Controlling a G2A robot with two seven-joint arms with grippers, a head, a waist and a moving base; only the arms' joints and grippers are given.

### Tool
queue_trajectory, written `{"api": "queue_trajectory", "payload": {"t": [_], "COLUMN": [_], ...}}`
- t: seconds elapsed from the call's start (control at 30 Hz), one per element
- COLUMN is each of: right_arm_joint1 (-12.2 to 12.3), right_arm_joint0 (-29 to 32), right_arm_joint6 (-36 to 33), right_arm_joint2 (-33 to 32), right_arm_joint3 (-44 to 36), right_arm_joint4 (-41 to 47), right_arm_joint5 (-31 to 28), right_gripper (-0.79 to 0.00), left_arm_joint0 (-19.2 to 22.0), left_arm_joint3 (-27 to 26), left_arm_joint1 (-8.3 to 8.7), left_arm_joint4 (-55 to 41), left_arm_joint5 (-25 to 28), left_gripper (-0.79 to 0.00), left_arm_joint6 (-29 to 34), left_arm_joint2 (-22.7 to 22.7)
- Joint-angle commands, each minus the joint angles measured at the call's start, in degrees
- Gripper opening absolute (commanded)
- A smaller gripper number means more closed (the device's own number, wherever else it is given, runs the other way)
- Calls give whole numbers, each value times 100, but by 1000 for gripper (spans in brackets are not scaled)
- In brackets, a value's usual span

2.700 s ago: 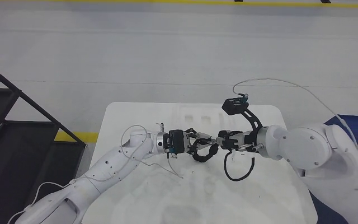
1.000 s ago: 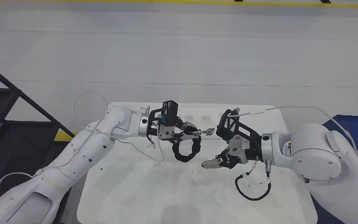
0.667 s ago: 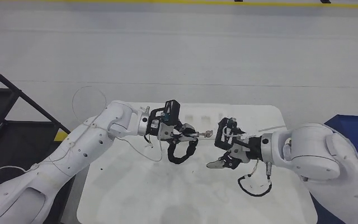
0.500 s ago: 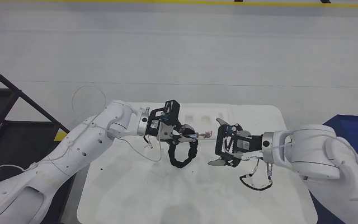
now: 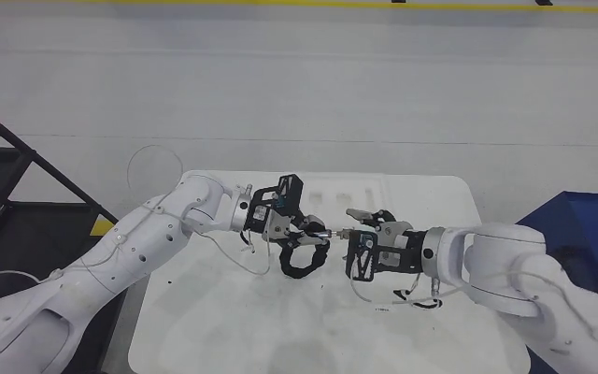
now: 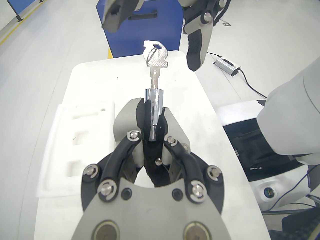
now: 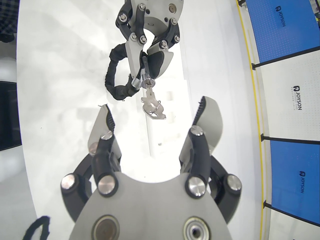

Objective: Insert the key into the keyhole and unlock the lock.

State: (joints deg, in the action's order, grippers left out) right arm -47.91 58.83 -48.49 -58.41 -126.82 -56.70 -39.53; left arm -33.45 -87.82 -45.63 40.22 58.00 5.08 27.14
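The left gripper (image 6: 152, 108) is clamped tight on the lock (image 6: 154, 98), gripping its chrome cylinder above the white table (image 5: 280, 318), with the black cable loop (image 5: 301, 266) curving down beneath. The key (image 6: 155, 57) sits in the keyhole at the cylinder's end, its head (a thin wire ring through it) sticking out toward the other arm. The right gripper (image 7: 154, 104) is spread wide and holds nothing, its fingertips on either side of the key's head and apart from it.

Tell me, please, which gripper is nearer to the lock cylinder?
Left: the left gripper clamps the lock cylinder, while the right gripper hangs open around the key, off the cylinder.
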Motion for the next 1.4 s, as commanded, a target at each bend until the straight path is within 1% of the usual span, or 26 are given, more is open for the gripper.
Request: {"api": "queue_trajectory", "payload": {"t": [0.0,0.07,0.1,0.23,0.37,0.4,0.43,0.47,0.5,0.57,0.6,0.7,0.9,1.17,1.37], "right_arm_joint1": [-9,-25,-30,-35,-46,-50,-55,-59,-62,-69,-79,-78,-94,-112,-100], "right_arm_joint0": [-15,-15,-12,21,46,49,50,53,59,78,90,125,228,368,472], "right_arm_joint6": [39,195,269,213,196,227,262,302,349,427,625,641,308,-205,-427], "right_arm_joint2": [27,33,27,70,112,113,107,99,87,76,43,-19,-210,-422,-610], "right_arm_joint3": [-13,-37,-28,-17,-5,-15,-20,-19,-13,1,11,77,171,152,-22], "right_arm_joint4": [-133,-206,-245,-415,-400,-366,-336,-303,-255,-116,84,345,1327,2743,3146], "right_arm_joint5": [8,96,120,95,72,87,103,118,135,137,182,207,1074,2191,2512], "right_gripper": [-453,-468,-496,-548,-566,-600,-653,-767,-785,-785,-785,-785,-785,-785,-785], "left_arm_joint0": [23,44,58,110,166,181,194,208,223,247,256,276,301,213,142], "left_arm_joint3": [-11,-28,-37,-22,-17,-15,-12,-8,-3,4,7,-1,15,18,12], "left_arm_joint1": [9,20,25,45,61,66,71,77,82,93,98,109,118,86,50], "left_arm_joint4": [9,8,11,43,55,69,75,84,96,125,135,170,333,822,1066], "left_arm_joint5": [0,0,0,0,0,0,0,0,0,0,0,0,0,0,0], "left_gripper": [-785,-785,-785,-785,-785,-785,-785,-785,-785,-785,-785,-785,-785,-785,-785], "left_arm_joint6": [-30,-80,-106,-203,-312,-337,-370,-397,-423,-475,-505,-607,-886,-1381,-1551], "left_arm_joint2": [-42,-87,-111,-206,-298,-318,-337,-355,-370,-401,-415,-465,-506,-412,-407]}}
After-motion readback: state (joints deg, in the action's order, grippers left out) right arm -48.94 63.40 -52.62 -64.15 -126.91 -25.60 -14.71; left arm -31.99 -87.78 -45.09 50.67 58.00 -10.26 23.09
